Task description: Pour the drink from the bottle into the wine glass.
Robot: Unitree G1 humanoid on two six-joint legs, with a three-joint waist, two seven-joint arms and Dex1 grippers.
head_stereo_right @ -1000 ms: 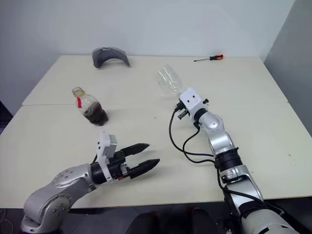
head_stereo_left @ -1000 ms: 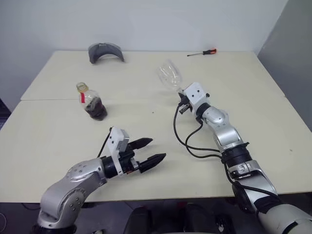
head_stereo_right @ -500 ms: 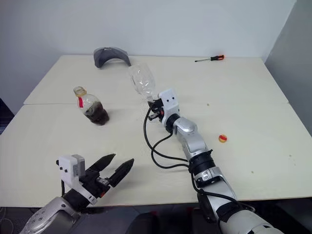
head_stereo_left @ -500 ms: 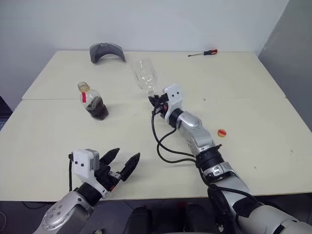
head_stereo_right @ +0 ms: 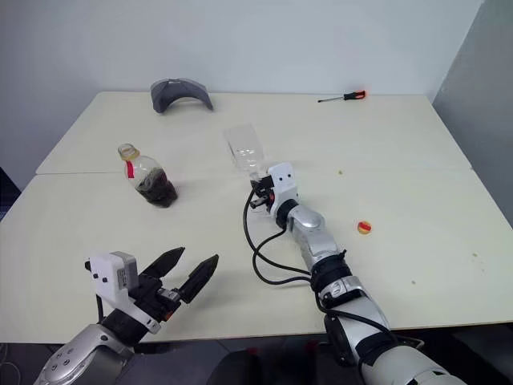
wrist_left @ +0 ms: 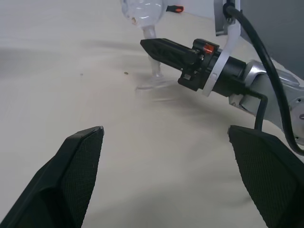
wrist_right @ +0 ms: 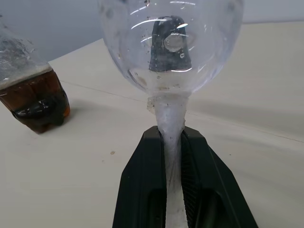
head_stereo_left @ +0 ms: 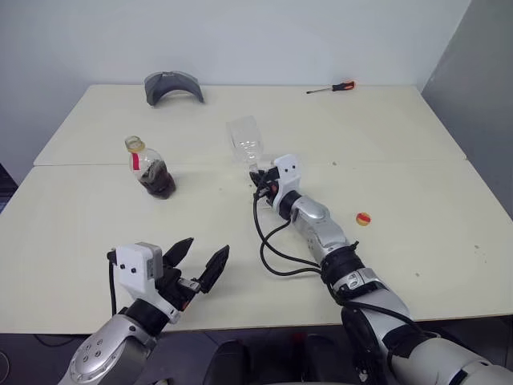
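From the head views, one pale cream table (head_stereo_left: 417, 233) under a plain white wall carries one squat clear plastic bottle (head_stereo_left: 150, 168) at nine o'clock, its dark drink (head_stereo_left: 157, 178) low inside, one clear stemmed wine glass (head_stereo_left: 245, 139) near centre, one red-handled screwdriver (head_stereo_left: 331, 87) at one o'clock and one curved grey piece (head_stereo_left: 172, 85) at eleven. Left wrist view: left hand (wrist_left: 166, 185) fingers wide apart. Right wrist view: right hand (wrist_right: 173, 156) clamped on the glass stem

Wine glass (wrist_right: 171, 45) stem between closed jaws, bottle (wrist_right: 31, 92) beside
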